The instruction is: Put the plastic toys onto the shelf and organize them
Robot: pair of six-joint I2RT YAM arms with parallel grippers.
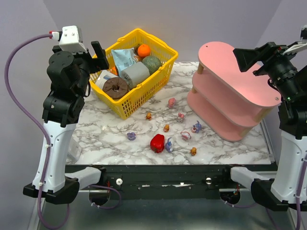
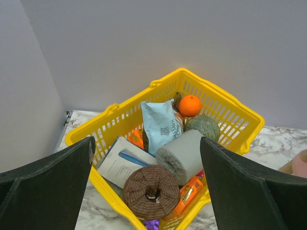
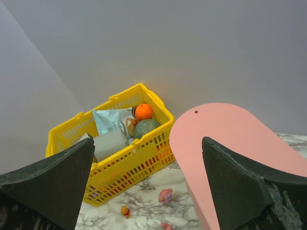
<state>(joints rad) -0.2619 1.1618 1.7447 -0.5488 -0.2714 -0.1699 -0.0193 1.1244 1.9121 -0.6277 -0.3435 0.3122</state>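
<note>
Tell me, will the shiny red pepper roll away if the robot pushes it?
It probably wobbles more than rolls: the red pepper looks lumpy, not round. Its glossy skin may slip in the jaws. It likely nudges the purple-blue toy right beside it.

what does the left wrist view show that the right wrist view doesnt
Only left wrist: a brown ringed disc and a white booklet in the yellow basket. Only right wrist: a pink toy and an orange toy on the marble table, plus the pink shelf's broad top, just an edge sliver in the left view. Both: the basket, with its orange, blue bag and grey roll.
</note>
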